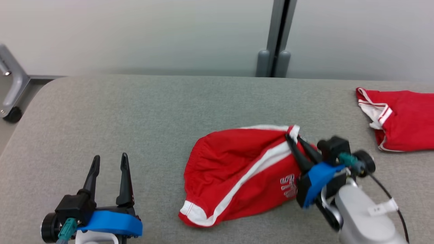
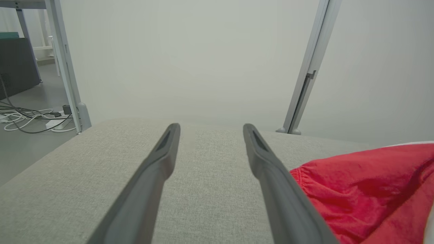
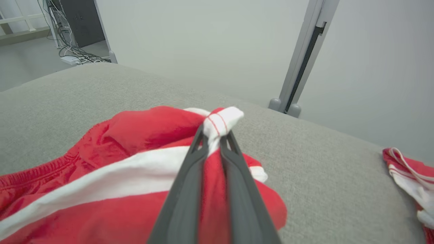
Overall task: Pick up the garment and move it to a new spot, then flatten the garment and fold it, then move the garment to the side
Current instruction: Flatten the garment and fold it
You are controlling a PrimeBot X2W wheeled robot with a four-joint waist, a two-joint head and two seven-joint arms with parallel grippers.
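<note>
A red garment [image 1: 237, 169] (a pair of sports shorts, with a white side stripe and white hem trim) lies crumpled on a grey fabric-covered counter [image 1: 135, 112], a little right of the middle in the head view. Its gathered waistband faces left; white lettering [image 1: 288, 185] near its right edge is partly covered and cannot be read.

The right gripper [image 1: 294, 138] comes in from the lower right and reaches across the garment's right side. Its two dark fingers are pressed close together, pinching the garment's white-trimmed corner [image 3: 223, 120] at the far right end; in the right wrist view that corner bunches up and pokes out past the fingertips, while the bulk of the red cloth spreads over the counter to the left and below.

The left gripper [image 1: 111, 156] sits at the lower left of the head view, apart from the garment, with bare counter between them. Its fingers are spread wide with nothing between them; in the left wrist view the garment's waistband end shows off to the right, beyond one finger.

A second red garment [image 1: 403, 118], also trimmed in white, lies at the counter's far right edge, well apart from the first. Behind the counter stands a pale wall with a grey upright post [image 1: 278, 34]; at the far left is a metal frame on a castor [image 1: 13, 88], and cables [image 2: 27, 118] lie on the floor beyond the counter's corner.
</note>
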